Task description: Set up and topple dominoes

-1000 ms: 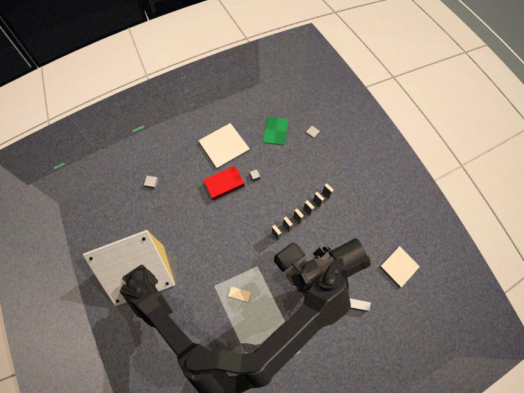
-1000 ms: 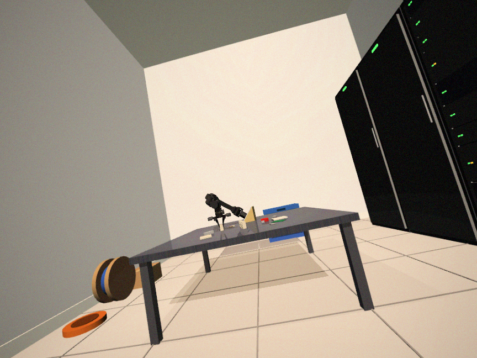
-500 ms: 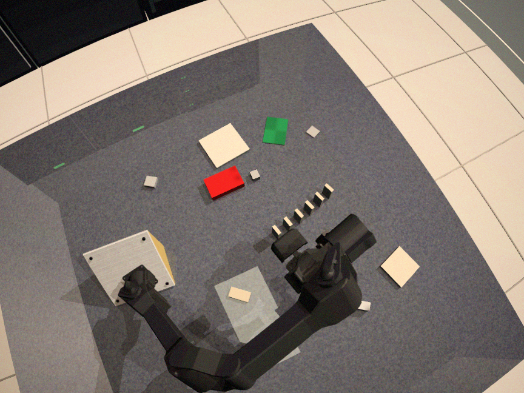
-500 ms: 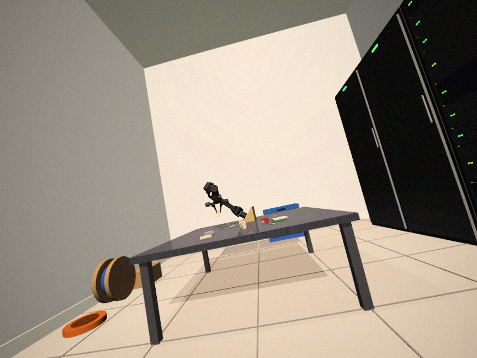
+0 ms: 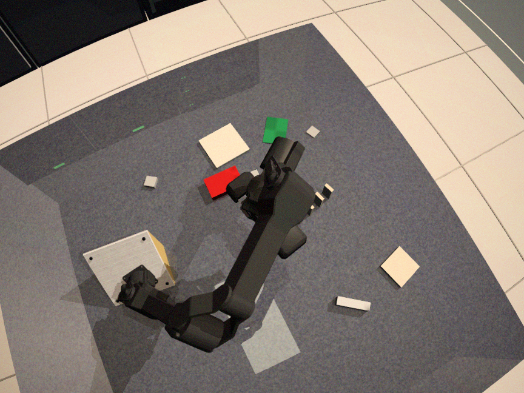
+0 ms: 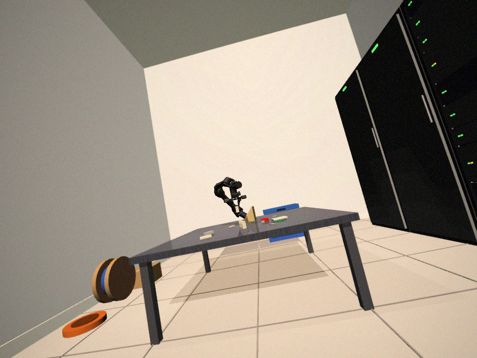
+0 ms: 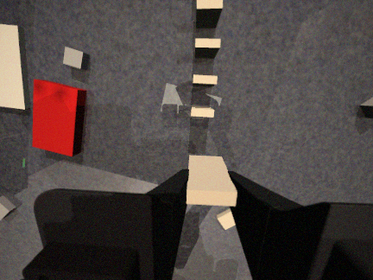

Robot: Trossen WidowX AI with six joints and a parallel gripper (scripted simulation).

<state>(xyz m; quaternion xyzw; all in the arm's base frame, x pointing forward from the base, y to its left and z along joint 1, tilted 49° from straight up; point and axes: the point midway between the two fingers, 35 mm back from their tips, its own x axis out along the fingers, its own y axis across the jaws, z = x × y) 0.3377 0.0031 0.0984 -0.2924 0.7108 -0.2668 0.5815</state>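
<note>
domino (image 6: pixel 237 209) (image 7: pixel 211 179), pale and upright, is held clear of the table (image 5: pixel 359 236) (image 6: pixel 246 235) (image 7: pixel 281 130). the gripper (image 5: pixel 267 213) (image 6: pixel 237 206) (image 7: pixel 207 176) is clamped on it, one finger against each narrow side edge. i read this grip as deliberate: the broad faces are left free, so no finger need enter the gap between neighbours.

in the wrist view, the standing row (image 5: pixel 319 198) (image 6: pixel 242 224) (image 7: pixel 205 79) runs away from the held piece. its broad faces lie nearly parallel to the row's, which suits standing it as the next member at the near end. the top view cannot confirm alignment; the arm hides much of the row.

a second pale piece (image 6: pixel 231 226) (image 7: pixel 225 219) shows lower down, between the fingers in the wrist view; i judge it to be another missing domino. the red box (image 5: pixel 222 181) (image 6: pixel 264 220) (image 7: pixel 53 117) lies off to one side of the row.

next step, in my judgement: match the row's spacing, lower vertically, seat the base flat, then open evenly. caution: a tilted base or a finger dragging on release could topple the piece into its neighbour. the final push must wait until every missing domino stands.
</note>
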